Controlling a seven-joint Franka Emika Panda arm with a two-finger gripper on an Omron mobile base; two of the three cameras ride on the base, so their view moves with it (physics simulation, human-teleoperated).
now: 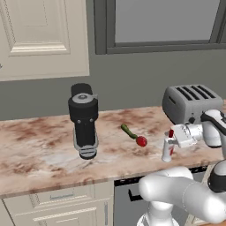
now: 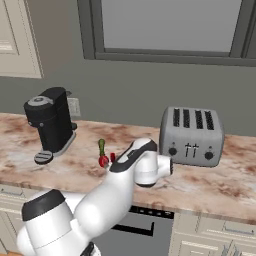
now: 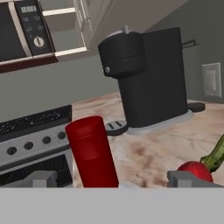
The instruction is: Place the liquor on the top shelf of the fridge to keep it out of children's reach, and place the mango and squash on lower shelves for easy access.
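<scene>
The liquor [image 1: 167, 151] stands upright on the counter in front of the toaster, a clear-white bottle with a red cap [image 3: 92, 152]. My gripper [image 1: 170, 141] is open at the height of its neck, with the cap between the two fingertips [image 3: 187, 178] and closer to the left one. To the bottle's left lies the round red mango [image 1: 141, 141], which also appears in the hand view [image 3: 195, 170]. The dark green squash [image 1: 128, 131] touches the mango on its far side. In the right base view my arm hides the bottle beside the mango [image 2: 103, 161]. The fridge and its shelves are out of view.
A black coffee machine [image 1: 84, 121] stands on the marble counter [image 1: 39, 150] left of the fruit. A grey toaster [image 1: 190, 103] sits just behind the bottle. Beyond the counter's end, the hand view takes in a black-topped oven [image 3: 35, 135].
</scene>
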